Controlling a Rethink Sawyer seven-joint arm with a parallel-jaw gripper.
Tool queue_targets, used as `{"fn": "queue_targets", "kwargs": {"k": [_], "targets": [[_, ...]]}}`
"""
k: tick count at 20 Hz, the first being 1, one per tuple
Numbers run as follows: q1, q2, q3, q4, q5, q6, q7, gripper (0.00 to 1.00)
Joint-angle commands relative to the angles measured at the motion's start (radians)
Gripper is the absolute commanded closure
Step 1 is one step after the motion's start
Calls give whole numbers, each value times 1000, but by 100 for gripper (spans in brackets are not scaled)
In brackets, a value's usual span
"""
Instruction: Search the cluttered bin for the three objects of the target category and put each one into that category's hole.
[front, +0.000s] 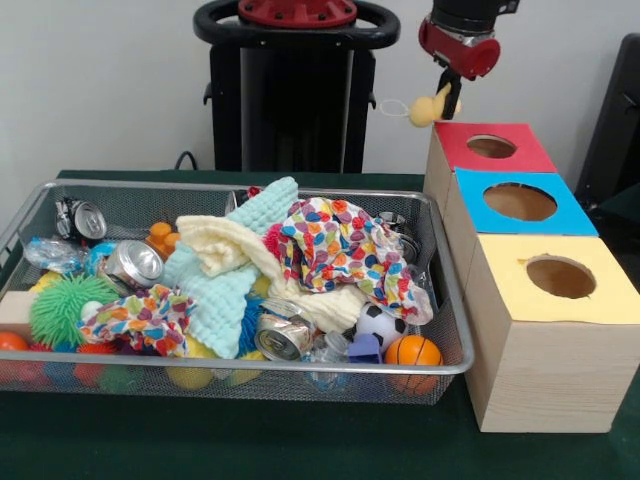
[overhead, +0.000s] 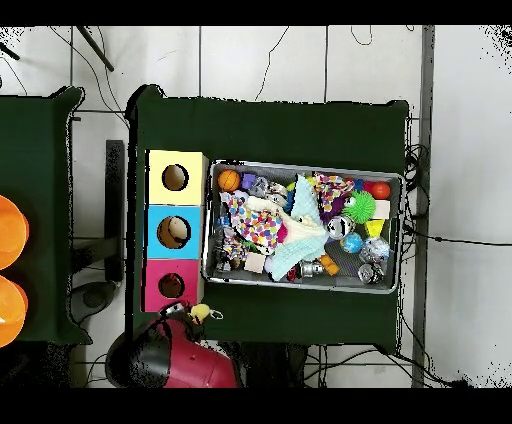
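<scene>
The gripper (front: 450, 92) is hanging near the desk's (front: 300, 440) back edge, clamping a small yellow toy (front: 430, 106) just beside the red-topped box (front: 490, 148). The wire bin (front: 230, 368) of clutter is sitting alongside the three boxes.

Yellow toy above the red-topped box
The small yellow toy (front: 431, 106) hangs just behind the red-topped box (front: 455, 152), beside its round hole (front: 491, 146).

Two orange round objects (overhead: 8, 270) at the left edge; dark green side table (overhead: 40, 215); cables (overhead: 440, 238) across the tiled floor (overhead: 260, 60).
</scene>
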Motion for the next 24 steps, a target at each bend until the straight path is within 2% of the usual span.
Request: {"fn": "queue_targets", "kwargs": {"k": [1,8,14,20,24], "targets": [[38,12,22,-23,130,72,338,100],[96,77,50,-68,210,38,397,100],[157,110,18,-113,247,70,440,100],[187,131,-3,-149,261,99,468,100],[213,127,-43,-182,244,165,503,100]]}}
